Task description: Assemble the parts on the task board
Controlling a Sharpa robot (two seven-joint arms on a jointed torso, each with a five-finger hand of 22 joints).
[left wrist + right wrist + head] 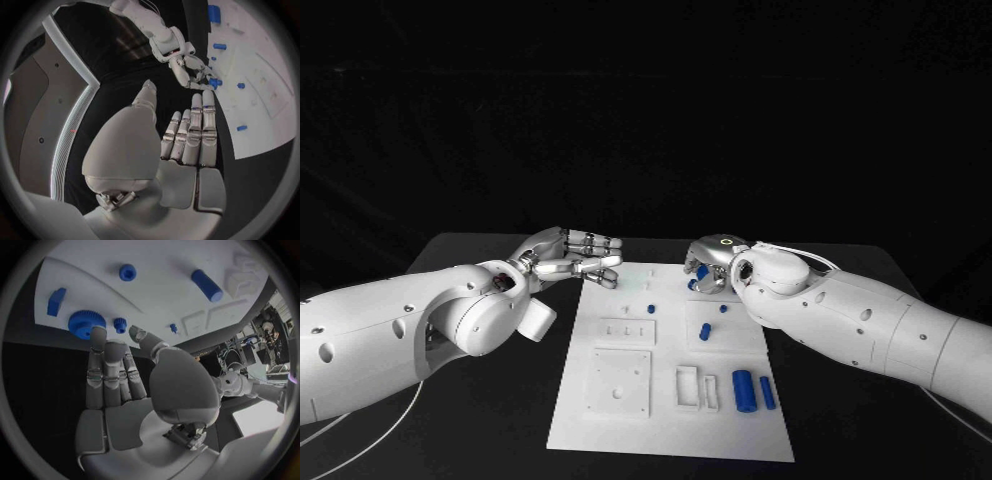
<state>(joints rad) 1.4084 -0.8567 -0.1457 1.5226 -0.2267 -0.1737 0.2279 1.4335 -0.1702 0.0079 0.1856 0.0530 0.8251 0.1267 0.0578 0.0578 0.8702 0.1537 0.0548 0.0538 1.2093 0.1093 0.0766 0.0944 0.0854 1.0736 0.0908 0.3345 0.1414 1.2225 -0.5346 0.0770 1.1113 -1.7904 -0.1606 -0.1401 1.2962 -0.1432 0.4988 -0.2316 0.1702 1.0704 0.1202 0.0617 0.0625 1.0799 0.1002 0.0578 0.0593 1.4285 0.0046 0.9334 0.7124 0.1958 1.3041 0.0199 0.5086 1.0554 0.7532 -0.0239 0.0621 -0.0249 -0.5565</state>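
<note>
Both your hands sit at the far end of the task board, neither carrying a part.

Your left hand hovers over the desk by the board's far left corner, fingers straight, close together, holding nothing. Your right hand reaches onto the board's far right corner, fingertips touching the blue gear, a small blue gear just beside. Two blue cylinders lie near the board's right edge, closer to you.

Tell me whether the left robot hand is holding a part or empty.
Empty. In the left wrist view the left robot hand has its fingers stretched out straight side by side with nothing between them, hovering over the black table beside the task board.
</note>
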